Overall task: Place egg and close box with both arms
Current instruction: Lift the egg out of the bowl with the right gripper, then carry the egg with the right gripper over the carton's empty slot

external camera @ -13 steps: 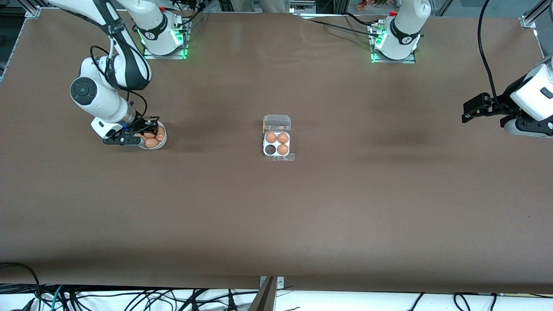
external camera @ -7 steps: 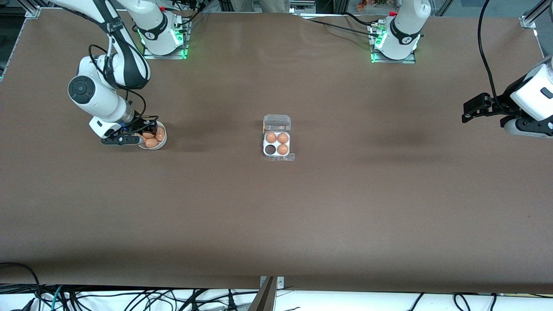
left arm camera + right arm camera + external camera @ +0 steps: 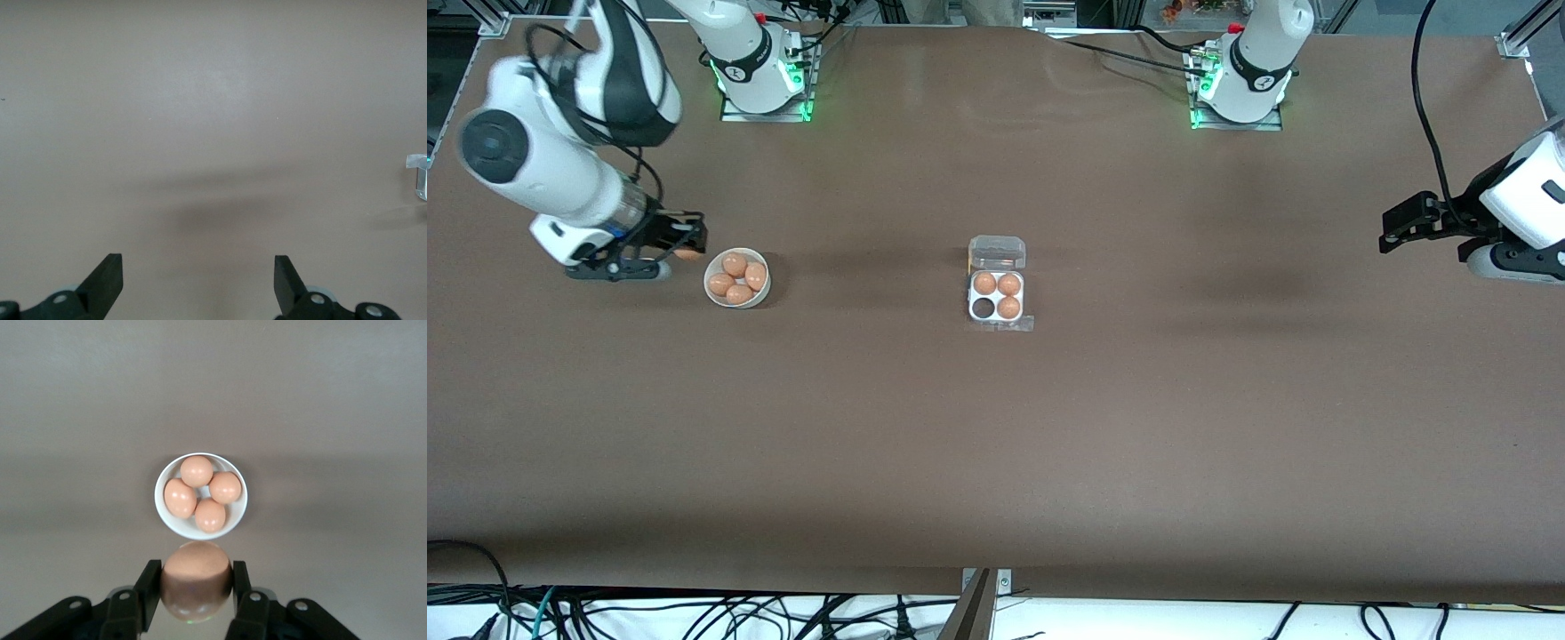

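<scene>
Orange-brown egg (image 3: 196, 580) is pinched between the two black fingers (image 3: 148, 587) of the right gripper (image 3: 680, 242), held in the air over bare table (image 3: 996, 444) just beside the bowl (image 3: 763, 293), toward the right arm's end. In the right wrist view the egg sits squarely between the finger pads, with the white round bowl (image 3: 162, 513) below it holding four more eggs (image 3: 200, 495) packed together.

Box (image 3: 996, 298) stands near the middle of the table, well apart from the bowl. Its clear lid (image 3: 997, 252) is open, hinged up on the edge farther from the front camera. Three cells hold eggs (image 3: 997, 284); the empty cell (image 3: 983, 308) is the one nearer the front camera, on the side toward the right arm's end. A clear flap lies flat on the table along the box's nearer edge.

Left gripper (image 3: 1405, 222) hangs over bare table at the left arm's end, well apart from the box, the arm waiting. Left wrist view shows its fingers (image 3: 107, 277) spread wide with nothing between them, only table under them, and a sliver of the box (image 3: 419, 175) at the frame edge.
</scene>
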Tool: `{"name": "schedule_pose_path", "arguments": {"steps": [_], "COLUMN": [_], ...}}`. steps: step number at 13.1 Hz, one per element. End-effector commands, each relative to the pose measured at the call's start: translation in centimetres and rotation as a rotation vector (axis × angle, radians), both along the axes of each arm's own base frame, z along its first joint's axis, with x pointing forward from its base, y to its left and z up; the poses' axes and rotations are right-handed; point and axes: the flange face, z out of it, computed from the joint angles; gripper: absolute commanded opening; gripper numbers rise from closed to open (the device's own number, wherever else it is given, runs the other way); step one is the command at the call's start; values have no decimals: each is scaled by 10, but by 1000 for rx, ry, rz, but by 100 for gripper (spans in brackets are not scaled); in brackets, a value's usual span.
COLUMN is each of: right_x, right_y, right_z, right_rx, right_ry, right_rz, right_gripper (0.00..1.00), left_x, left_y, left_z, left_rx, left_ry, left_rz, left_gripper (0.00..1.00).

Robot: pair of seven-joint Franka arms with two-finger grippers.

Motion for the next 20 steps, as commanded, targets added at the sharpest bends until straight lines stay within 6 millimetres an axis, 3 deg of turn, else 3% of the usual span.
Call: {"name": "schedule_pose_path", "arguments": {"steps": [1,3,5,7,10,13,20], "right_x": [22,39,62,81,96,95,81], "right_y": [-3,2,16,64,162,241,350], "right_z": [60,97,111,110,74,38,-44], "right_rx": [-3,15,29,52,21,29,76], "right_ry": [25,32,44,36,47,-4,-68], "right_rz": [-2,-8,-52,-87,-150,-192,-203], "right_gripper": [0,0,0,0,0,0,0], "left_x": [2,2,2,2,2,3,6], "left_y": [4,5,4,4,5,4,2], "left_z": [5,5,5,5,5,4,-4], "left_rx": [23,23,23,22,23,21,20], "left_ry": [-9,-9,-9,-11,-11,-11,1], "left_rz": [-13,-13,-7,-8,-11,-4,-7], "left_gripper": [100,100,100,100,100,100,100]}}
